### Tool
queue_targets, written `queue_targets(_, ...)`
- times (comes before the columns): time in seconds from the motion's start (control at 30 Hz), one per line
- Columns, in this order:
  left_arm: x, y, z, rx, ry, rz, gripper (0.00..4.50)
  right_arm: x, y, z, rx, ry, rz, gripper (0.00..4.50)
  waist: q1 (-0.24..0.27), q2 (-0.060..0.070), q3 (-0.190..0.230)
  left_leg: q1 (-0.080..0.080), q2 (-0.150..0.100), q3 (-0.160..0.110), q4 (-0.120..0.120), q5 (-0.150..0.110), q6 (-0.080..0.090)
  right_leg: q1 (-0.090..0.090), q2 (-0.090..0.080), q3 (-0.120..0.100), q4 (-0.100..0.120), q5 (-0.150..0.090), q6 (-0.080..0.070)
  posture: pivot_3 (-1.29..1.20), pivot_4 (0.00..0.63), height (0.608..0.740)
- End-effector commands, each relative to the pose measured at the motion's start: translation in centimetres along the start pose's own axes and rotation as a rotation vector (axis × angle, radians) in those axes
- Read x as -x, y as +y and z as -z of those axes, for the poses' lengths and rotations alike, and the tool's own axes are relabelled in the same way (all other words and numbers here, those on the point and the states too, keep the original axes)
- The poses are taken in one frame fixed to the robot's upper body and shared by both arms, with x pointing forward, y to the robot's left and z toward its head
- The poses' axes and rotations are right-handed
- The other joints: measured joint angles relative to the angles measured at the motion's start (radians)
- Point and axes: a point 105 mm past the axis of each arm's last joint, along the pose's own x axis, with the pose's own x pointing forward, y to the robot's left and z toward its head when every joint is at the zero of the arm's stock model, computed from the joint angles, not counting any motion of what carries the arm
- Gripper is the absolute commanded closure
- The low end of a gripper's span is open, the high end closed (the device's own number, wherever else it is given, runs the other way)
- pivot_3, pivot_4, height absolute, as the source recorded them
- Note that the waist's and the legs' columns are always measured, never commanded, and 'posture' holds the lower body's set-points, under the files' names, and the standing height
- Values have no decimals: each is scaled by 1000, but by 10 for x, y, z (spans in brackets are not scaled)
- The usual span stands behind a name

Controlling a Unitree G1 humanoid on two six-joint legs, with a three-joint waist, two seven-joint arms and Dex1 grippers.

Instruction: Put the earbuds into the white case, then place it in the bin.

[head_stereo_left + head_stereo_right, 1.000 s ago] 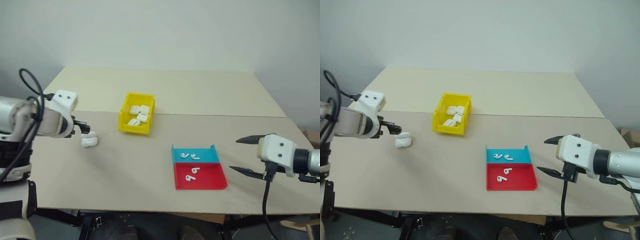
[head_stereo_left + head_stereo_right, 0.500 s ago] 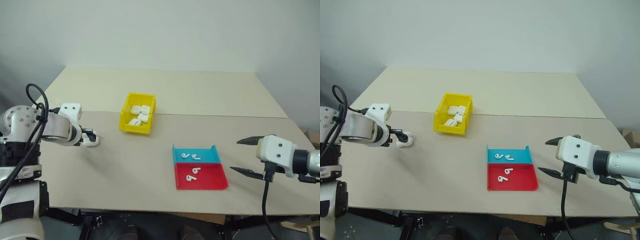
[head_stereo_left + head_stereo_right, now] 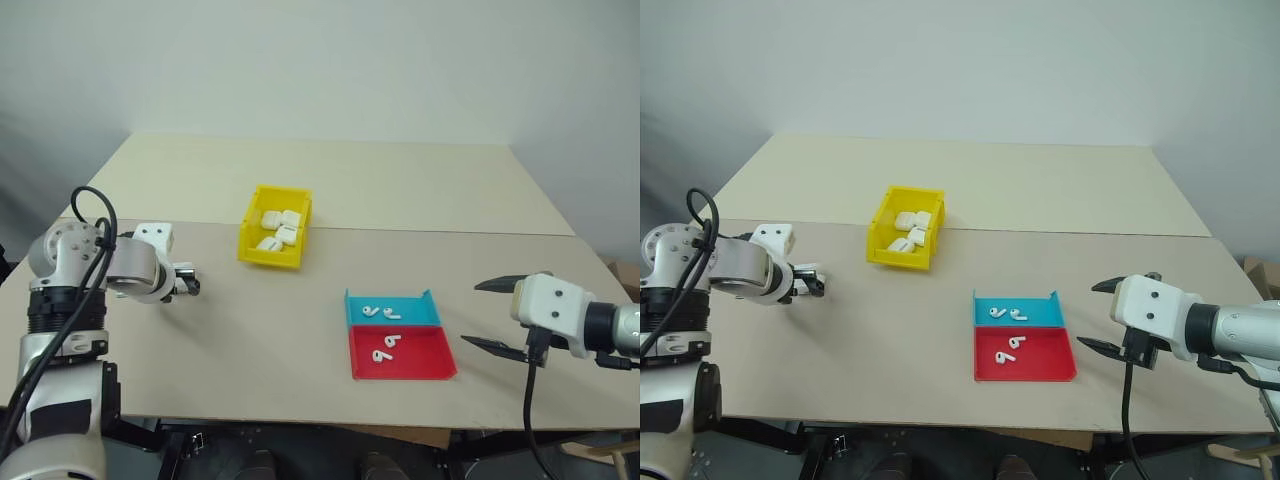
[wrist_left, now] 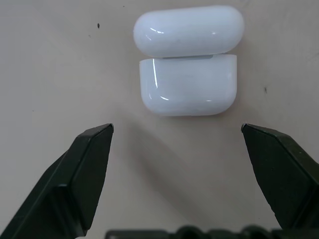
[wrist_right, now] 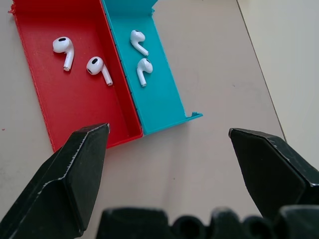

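Note:
The white case (image 4: 188,84) lies on the table with its lid flipped open. My left gripper (image 4: 175,129) is open, pointing down at the case from close by; the case sits just past the fingertips, untouched. In the head views that gripper (image 3: 186,285) is low over the table's left side, left of the yellow bin (image 3: 268,257). Two earbuds (image 5: 97,66) lie in the red tray (image 5: 45,114) and two more earbuds (image 5: 144,67) in the blue tray (image 5: 169,107). My right gripper (image 3: 472,313) hovers open, right of the trays, holding nothing.
The yellow bin holds several white cases (image 3: 280,228). The red tray (image 3: 420,365) and blue tray (image 3: 415,315) sit joined at centre right. A seam (image 3: 450,231) crosses the table under the bin. The table's front edge runs close to both arms.
My left gripper has come down and turned towards the white case, ending low over the table with the case in front of its open fingers. The right arm has stayed still.

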Motion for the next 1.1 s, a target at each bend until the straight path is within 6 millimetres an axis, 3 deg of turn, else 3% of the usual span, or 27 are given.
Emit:
queue_targets(0.03,5,3,-11,16,-36,-22,0,7,-9,-6,37,11,48,23,0,0,0,0,0,0,0,0,0,0,0,0,0,0,0,0,150,740)
queue_targets(0.53,4,1,-23,-8,-65,-51,0,9,-7,-4,32,31,66,23,-1,0,0,0,0,-1,0,0,0,0,0,0,0,0,0,0,150,740)
queue_targets(1.1,-9,0,-24,77,-55,-86,0,9,-6,-2,33,44,70,23,-1,0,0,-1,-1,-1,0,0,0,0,0,-1,0,0,0,0,150,740)
